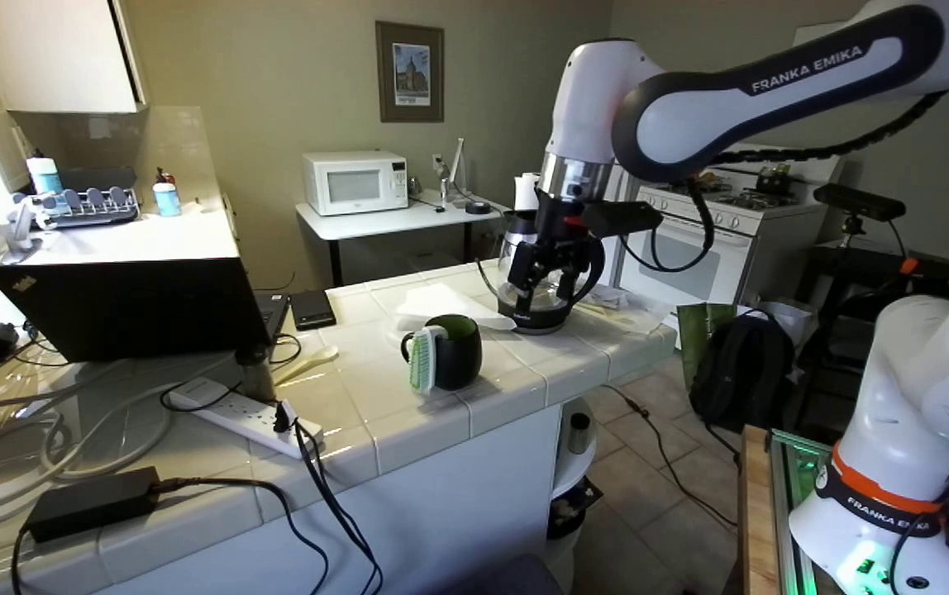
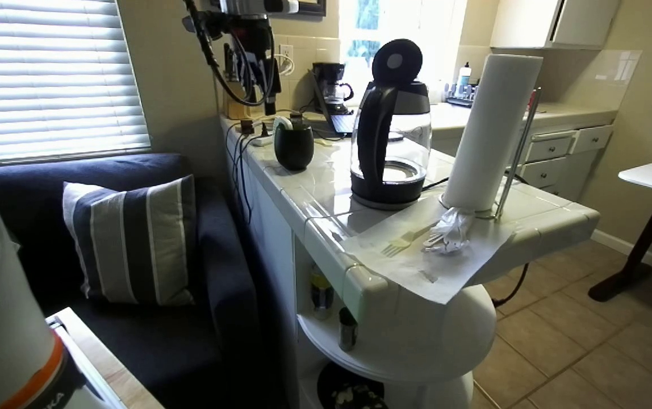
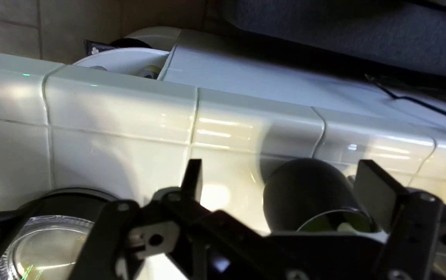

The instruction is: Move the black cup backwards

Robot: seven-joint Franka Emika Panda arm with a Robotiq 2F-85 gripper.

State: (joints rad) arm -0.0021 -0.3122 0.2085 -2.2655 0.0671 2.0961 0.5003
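The black cup [image 1: 460, 357] stands upright on the white tiled counter near its edge, its inside green. A white and pale green brush [image 1: 422, 360] hangs at its handle side. The cup also shows in an exterior view [image 2: 293, 149] and in the wrist view [image 3: 304, 194], where its rim is partly hidden by my gripper body. My gripper [image 1: 544, 296] is open and empty, fingers pointing down. It is higher than the cup in an exterior view [image 2: 270, 105]. In the wrist view, the cup shows between the fingertips [image 3: 281, 173], closer to the right finger and apparently beyond them.
A glass kettle [image 2: 394, 145] with black handle and open lid stands on the counter beside the cup. A paper towel roll [image 2: 490, 136], plastic forks [image 2: 400, 244] on paper, a power strip [image 1: 243, 416], cables and a laptop [image 1: 123, 310] are also on the counter.
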